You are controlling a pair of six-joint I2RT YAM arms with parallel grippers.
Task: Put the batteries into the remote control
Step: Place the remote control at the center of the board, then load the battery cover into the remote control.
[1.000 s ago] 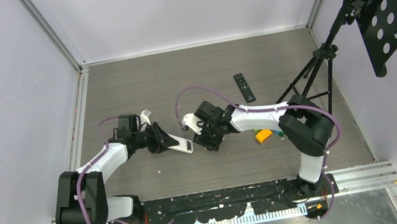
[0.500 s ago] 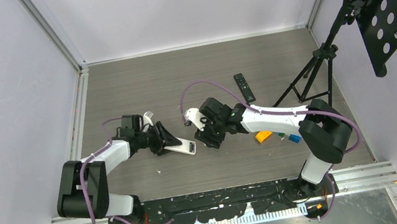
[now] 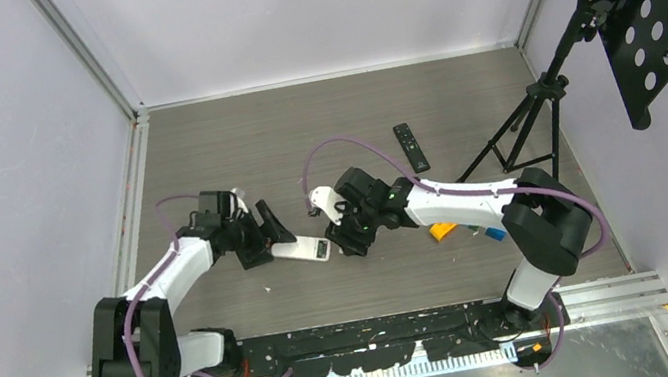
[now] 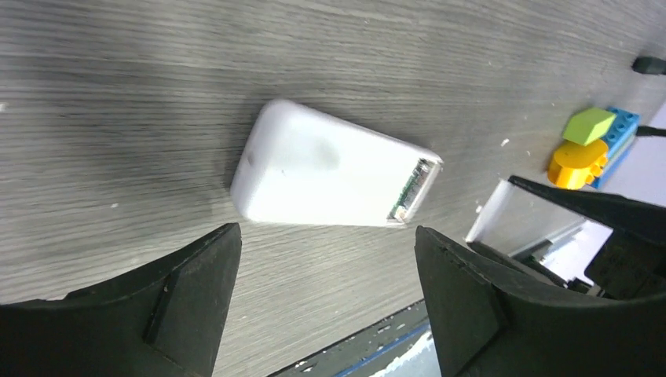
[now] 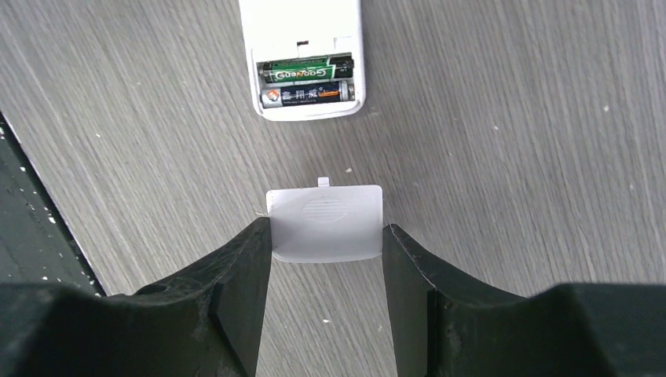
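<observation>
While right end effector [image 5: 326,236] grips cover [image 5: 324,216], batteries [image 5: 306,84] seemingly seated ahead

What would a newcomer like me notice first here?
A white remote lies mid-table, back open, two batteries inside. The right gripper pinches the loose battery cover just short of it; the left gripper stands open at the remote's other end.
</observation>
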